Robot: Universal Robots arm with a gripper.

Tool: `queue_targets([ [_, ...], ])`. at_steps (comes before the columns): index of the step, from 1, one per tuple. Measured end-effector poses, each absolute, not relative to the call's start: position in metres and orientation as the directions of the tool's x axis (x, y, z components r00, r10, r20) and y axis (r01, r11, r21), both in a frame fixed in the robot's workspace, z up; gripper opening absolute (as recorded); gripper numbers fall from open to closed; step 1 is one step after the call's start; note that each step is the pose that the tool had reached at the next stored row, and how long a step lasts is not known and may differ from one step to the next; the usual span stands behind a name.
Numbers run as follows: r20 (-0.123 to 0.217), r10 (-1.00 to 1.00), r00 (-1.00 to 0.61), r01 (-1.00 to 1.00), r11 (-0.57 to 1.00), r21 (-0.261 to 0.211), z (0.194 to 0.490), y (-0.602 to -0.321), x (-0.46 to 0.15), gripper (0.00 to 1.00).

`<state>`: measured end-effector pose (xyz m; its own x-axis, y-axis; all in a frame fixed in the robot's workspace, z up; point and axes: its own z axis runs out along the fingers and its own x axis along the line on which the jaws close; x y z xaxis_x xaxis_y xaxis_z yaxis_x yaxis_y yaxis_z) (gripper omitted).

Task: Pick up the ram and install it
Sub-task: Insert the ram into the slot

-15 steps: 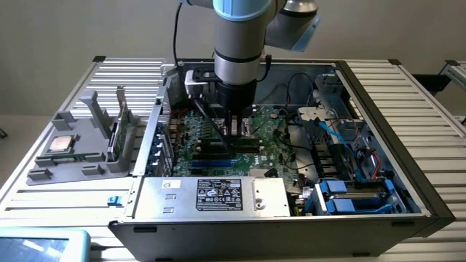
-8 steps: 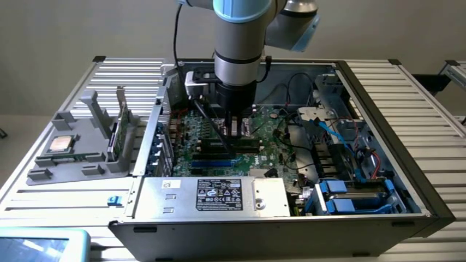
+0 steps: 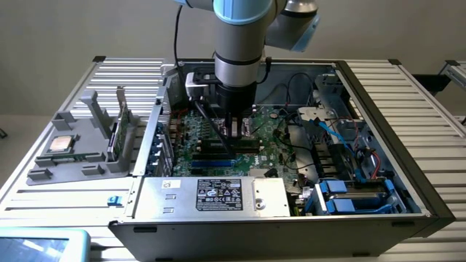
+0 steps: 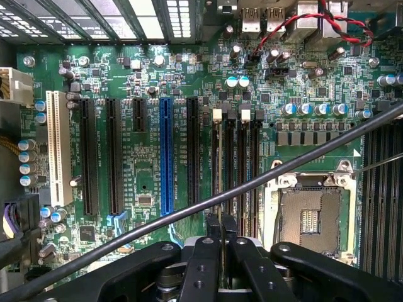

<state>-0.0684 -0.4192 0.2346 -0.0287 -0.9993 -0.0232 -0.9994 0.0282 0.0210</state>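
Inside an open dark computer case, the robot arm's black claw hangs low over the green motherboard, its jaws nearly together and apparently pinching the long thin green ram stick edge-on above a black memory slot, so pickup looks done and seating remains.

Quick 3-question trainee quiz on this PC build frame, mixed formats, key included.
1. True or false: the CPU socket on the motherboard is empty.
2. The long slot between the black expansion slots is: A red, B blue, C yellow.
3. What is the gripper shut on, and above what?
Key: 1 true; 2 B; 3 the ram, above the memory slots beside the CPU socket.
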Motion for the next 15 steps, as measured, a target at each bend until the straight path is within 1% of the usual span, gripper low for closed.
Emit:
queue_targets([
  [15, -0.023, -1.000, -0.015, -1.000, 0.014, 0.019, 0.2333, -0.4193, -0.0691, 0.11],
])
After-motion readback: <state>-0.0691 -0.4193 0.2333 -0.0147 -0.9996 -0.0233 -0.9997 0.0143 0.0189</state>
